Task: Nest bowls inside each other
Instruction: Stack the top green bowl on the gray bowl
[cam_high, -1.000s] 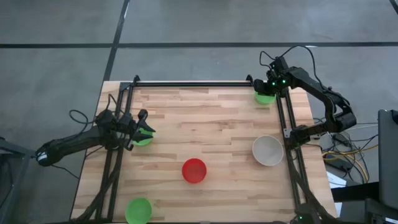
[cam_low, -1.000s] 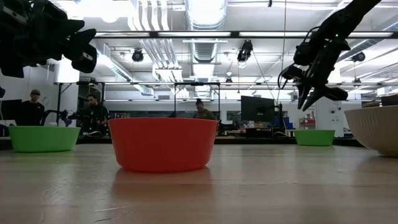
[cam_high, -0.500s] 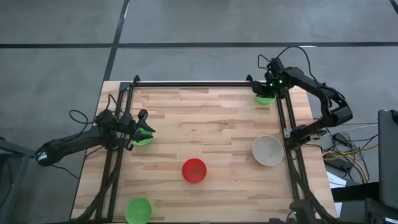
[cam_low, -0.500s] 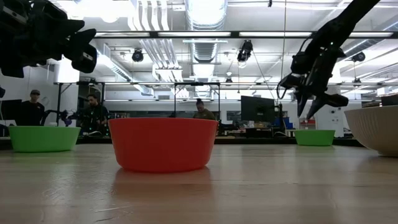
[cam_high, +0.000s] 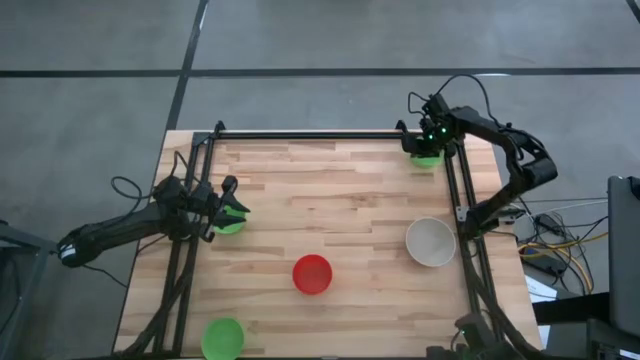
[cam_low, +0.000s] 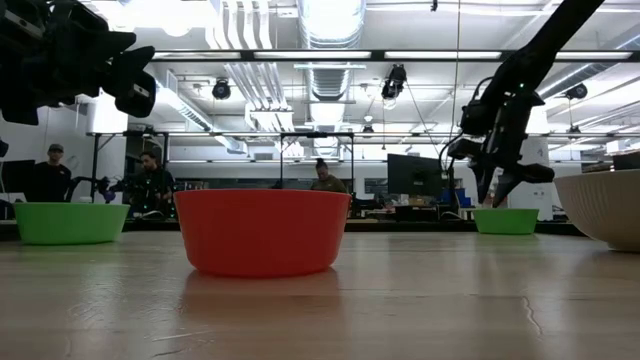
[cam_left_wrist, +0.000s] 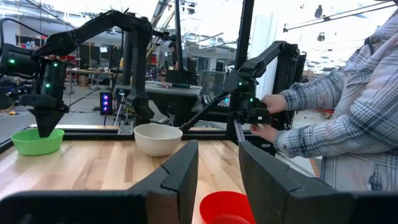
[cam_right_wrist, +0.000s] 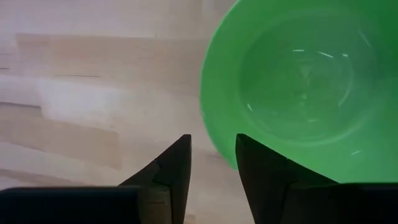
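The right tool, fingers spread and empty, hangs just above a green bowl at the desk's far corner. The grey-white bowl sits nearer along that side, the red bowl well apart. The left tool, open and empty, hovers over another green bowl.

Green bowl mostly hidden under left gripper, pale bowl cut off at frame edge

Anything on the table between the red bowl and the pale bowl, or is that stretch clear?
In the high view, only bare wood lies between the red bowl and the pale bowl; nothing stands between them.
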